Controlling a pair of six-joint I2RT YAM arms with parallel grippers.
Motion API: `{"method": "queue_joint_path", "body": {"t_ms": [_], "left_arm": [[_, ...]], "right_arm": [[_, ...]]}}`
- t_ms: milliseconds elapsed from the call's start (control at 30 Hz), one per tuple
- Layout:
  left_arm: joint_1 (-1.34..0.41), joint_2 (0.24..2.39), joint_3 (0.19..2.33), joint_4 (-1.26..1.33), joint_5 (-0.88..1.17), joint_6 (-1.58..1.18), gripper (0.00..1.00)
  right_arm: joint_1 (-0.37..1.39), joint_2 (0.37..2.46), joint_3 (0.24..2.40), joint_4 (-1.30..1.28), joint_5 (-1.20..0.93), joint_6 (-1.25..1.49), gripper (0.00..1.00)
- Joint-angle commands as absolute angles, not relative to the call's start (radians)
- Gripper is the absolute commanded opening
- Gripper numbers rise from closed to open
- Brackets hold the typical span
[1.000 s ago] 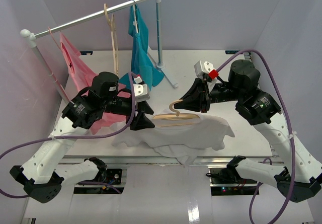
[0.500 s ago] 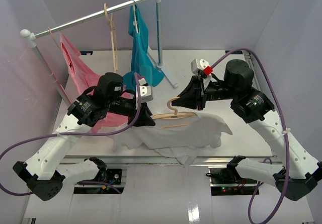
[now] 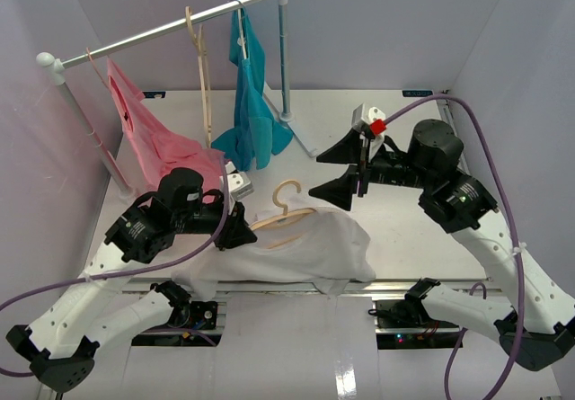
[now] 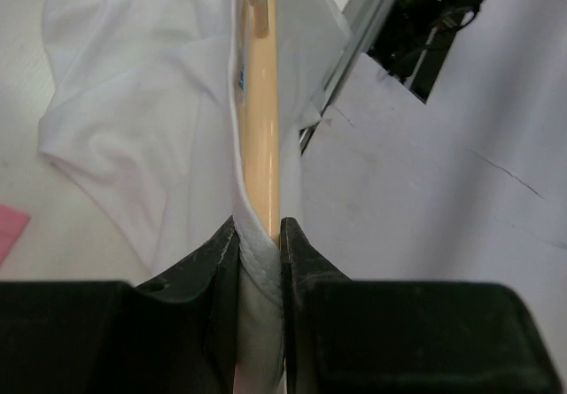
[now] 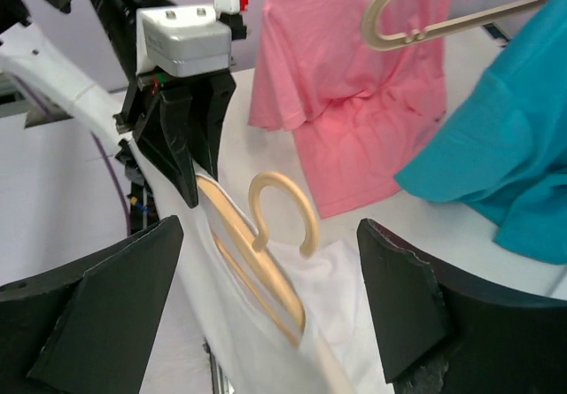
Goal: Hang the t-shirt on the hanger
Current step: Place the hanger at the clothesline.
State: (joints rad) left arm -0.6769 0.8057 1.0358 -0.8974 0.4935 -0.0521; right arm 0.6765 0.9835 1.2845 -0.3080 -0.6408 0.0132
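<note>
Your left pincer (image 4: 260,230) pinches the hanger (image 4: 260,128) arm through the t-shirt (image 4: 159,146); your right pincer (image 3: 314,173) stands spread, near the hanger's hook.

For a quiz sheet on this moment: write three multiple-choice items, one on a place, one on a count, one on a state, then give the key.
1. On the rail, the bare wooden hanger hangs, relative to the pink garment and the teal garment: A left of both; B right of both; C between them.
2. Garments hanging on the rail: A one; B two; C three.
3. The right gripper has its fingers: A spread open, clear of the hanger that bears the t-shirt; B shut on that hanger's hook; C shut on the pink garment.

Key:
1 C, the top view shows pink on its left and teal on its right.
2 B, only the pink one and the teal one hang there.
3 A, in the top view the fingers stand wide apart, short of the hook.
</note>
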Motion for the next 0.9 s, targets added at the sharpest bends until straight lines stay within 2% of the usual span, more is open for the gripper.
{"method": "queue_joint_path", "body": {"t_ms": [0,100,300,633,867], "left_arm": [[-0.676,0.747,1.046,-0.970,0.213,-0.273,0.00],[-0.676,0.741,1.055,-1.047,0.063,-0.355,0.00],[-0.676,0.715,1.040,-1.162,-0.063,-0.489,0.00],[-0.675,0.705,1.150,-1.363,-0.429,-0.665,0.00],[-0.676,0.777,1.253,-1.262,-0.586,-0.681,0.00]], "right_arm": [[0.678,0.881,1.300,-0.242,-0.485,0.039,0.88],[0.678,0.842,1.324,-0.247,-0.460,0.041,0.89],[0.678,0.797,1.384,-0.288,-0.420,0.028,0.90],[0.678,0.774,1.404,-0.327,-0.351,0.013,0.91],[0.679,0.748,1.344,-0.330,-0.364,0.020,0.91]]}}
